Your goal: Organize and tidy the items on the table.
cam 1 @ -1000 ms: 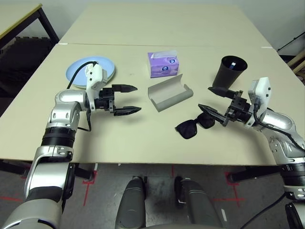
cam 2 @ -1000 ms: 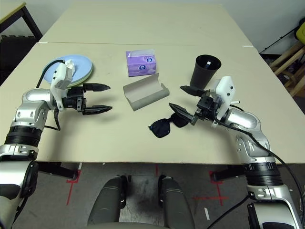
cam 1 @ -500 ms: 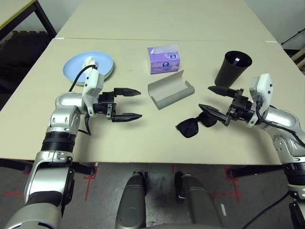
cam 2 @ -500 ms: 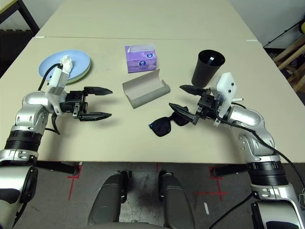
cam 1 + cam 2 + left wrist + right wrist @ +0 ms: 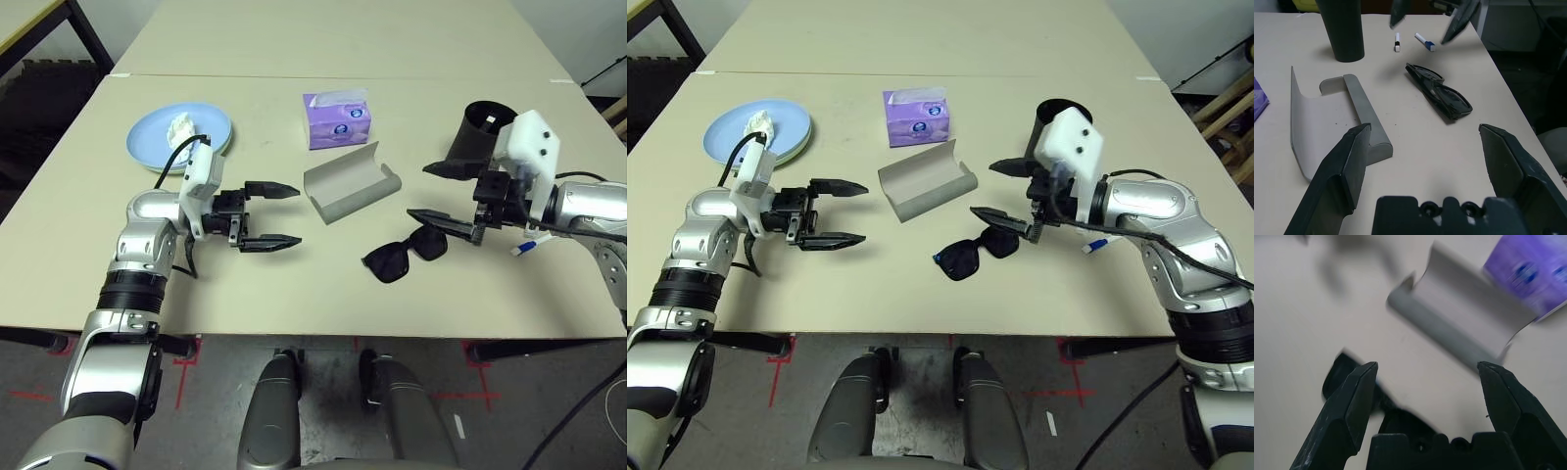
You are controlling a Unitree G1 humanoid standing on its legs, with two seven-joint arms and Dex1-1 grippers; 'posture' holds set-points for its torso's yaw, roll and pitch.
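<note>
My right gripper (image 5: 1007,192) hangs over the black sunglasses (image 5: 978,252), its two fingers spread wide and holding nothing, and my left gripper (image 5: 279,213) is just as wide apart and just as empty, hovering out over the tabletop on my left side. The step I judge to be in hand is picking up the sunglasses and laying them in the grey glasses case (image 5: 350,185), which lies open (its lid tipped up and back) just beyond them, between the sunglasses and the purple tissue box (image 5: 338,120). To do it well I should come down over the bridge or one lens rim, with my fingers across the narrow way of the frame, and close gently, since the frame is thin and could skid on the smooth table (image 5: 294,304). The sunglasses lie folded near the tabletop's near edge, a little to my right of its middle, their long axis slanting from the near-left up toward the far-right, roughly in line with the case's own long axis, so little turning should be needed. The black cup (image 5: 1054,129) stands close behind my right gripper, and two pens (image 5: 1410,41) lie on the tabletop just beside it; the plates (image 5: 179,139) with a crumpled tissue (image 5: 181,125) on them sit toward the far-left.
</note>
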